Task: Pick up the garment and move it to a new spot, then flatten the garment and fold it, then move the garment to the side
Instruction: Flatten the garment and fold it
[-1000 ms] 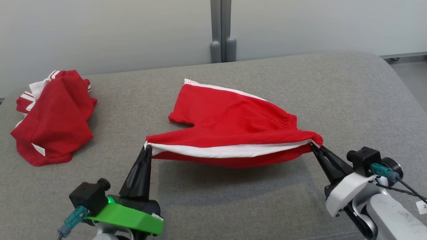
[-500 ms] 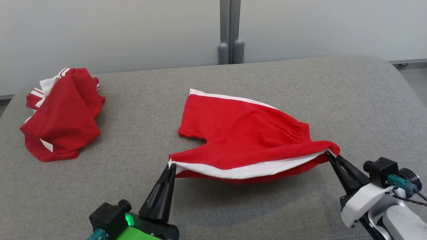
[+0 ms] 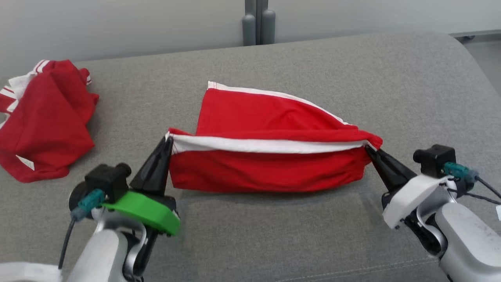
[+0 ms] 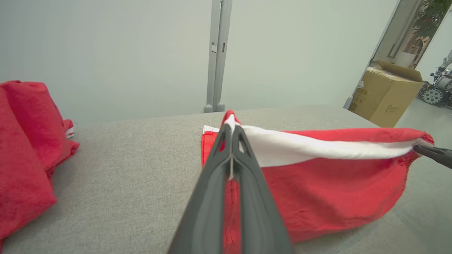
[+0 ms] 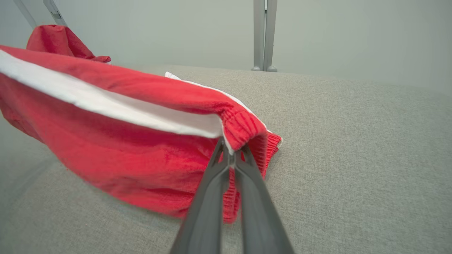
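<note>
A pair of red shorts with white side stripes, the garment (image 3: 266, 164), hangs stretched between both grippers above the grey cushioned surface (image 3: 274, 235). My left gripper (image 3: 168, 138) is shut on the leg-hem corner at the garment's left end. My right gripper (image 3: 368, 147) is shut on the elastic waistband corner at its right end. The near half of the garment (image 4: 317, 190) droops as a lifted flap; the far half still lies on the surface. In the right wrist view my gripper (image 5: 229, 151) pinches the ribbed waistband of the garment (image 5: 141, 169).
A second crumpled red garment (image 3: 43, 121) with white stripes lies at the far left. A grey post (image 3: 258, 21) stands against the pale wall behind. The surface curves down at its right edge. A cardboard box (image 4: 386, 97) sits beyond a doorway.
Both grippers have carried the near edge away from me, so the front flap now hangs down steeply. The head camera has shifted as well.
</note>
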### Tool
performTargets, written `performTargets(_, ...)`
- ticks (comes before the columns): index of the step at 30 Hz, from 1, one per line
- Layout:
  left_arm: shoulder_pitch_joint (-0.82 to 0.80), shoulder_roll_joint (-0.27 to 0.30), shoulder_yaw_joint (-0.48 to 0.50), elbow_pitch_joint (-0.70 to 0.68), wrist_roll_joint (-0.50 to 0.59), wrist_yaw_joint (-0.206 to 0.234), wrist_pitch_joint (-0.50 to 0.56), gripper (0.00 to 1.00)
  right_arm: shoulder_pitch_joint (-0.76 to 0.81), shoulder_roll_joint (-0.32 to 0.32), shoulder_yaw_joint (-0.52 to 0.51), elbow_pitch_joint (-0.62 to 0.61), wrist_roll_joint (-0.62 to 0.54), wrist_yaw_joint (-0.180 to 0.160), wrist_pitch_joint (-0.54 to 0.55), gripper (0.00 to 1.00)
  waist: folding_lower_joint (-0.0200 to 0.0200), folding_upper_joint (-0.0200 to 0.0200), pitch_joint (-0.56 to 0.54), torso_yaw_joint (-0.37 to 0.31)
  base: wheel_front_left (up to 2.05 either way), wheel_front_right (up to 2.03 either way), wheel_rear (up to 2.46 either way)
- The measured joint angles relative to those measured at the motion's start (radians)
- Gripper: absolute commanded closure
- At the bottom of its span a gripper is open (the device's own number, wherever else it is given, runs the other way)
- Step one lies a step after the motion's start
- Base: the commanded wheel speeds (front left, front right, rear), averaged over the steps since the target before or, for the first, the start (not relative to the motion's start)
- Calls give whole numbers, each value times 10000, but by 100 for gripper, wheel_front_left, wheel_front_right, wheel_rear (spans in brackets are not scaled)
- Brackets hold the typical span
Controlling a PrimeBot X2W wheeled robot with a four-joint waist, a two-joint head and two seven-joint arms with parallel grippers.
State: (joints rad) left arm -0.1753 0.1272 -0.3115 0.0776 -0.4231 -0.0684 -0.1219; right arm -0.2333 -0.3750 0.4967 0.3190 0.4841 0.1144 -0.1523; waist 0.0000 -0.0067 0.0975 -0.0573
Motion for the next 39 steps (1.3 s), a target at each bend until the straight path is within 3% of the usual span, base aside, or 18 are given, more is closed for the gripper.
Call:
performTargets(18,-4317,234,355,2859,635,510,1749,100,-2748,1894,52,1396,1423,86,853,100,0,0,2141,-1606,0,0,0)
performTargets(22,-4944,493,629,3419,729,692,1829,100,-3354,2157,98,1860,1494,86,888,100,0,0,2694,-1936,0,0,0)
performTargets(29,-5520,389,548,4383,763,696,1718,100,-3845,2472,222,2650,1546,88,725,100,0,0,3457,-2410,0,0,0)
performTargets(31,-5660,362,546,4608,765,696,1634,100,-3970,2554,295,2771,1687,88,637,81,1,0,3601,-2494,0,0,0)
performTargets(32,-5736,360,545,4698,775,696,1628,99,-4035,2579,336,2815,1699,88,585,59,1,0,3658,-2527,0,0,0)
performTargets(33,-5825,355,539,4778,775,696,1576,92,-4109,2604,366,2880,1707,88,520,25,1,0,3704,-2554,0,0,0)
performTargets(34,-5931,328,539,4876,777,696,1536,92,-4175,2617,397,2938,1745,88,468,25,1,0,3742,-2573,0,0,0)
performTargets(35,-6027,291,543,4951,777,696,1453,71,-4220,2619,437,2978,1772,88,397,0,1,0,3767,-2585,0,0,0)
performTargets(36,-6115,253,546,4993,784,696,1361,60,-4262,2621,485,3030,1774,88,357,0,1,0,3780,-2587,0,0,0)
performTargets(37,-6199,221,550,5041,823,696,1275,4,-4307,2619,541,3091,1779,88,286,0,1,0,3779,-2581,0,0,0)
performTargets(39,-6393,211,573,5189,909,708,1083,0,-4404,2619,621,3160,1820,88,196,0,0,0,3766,-2567,0,0,0)
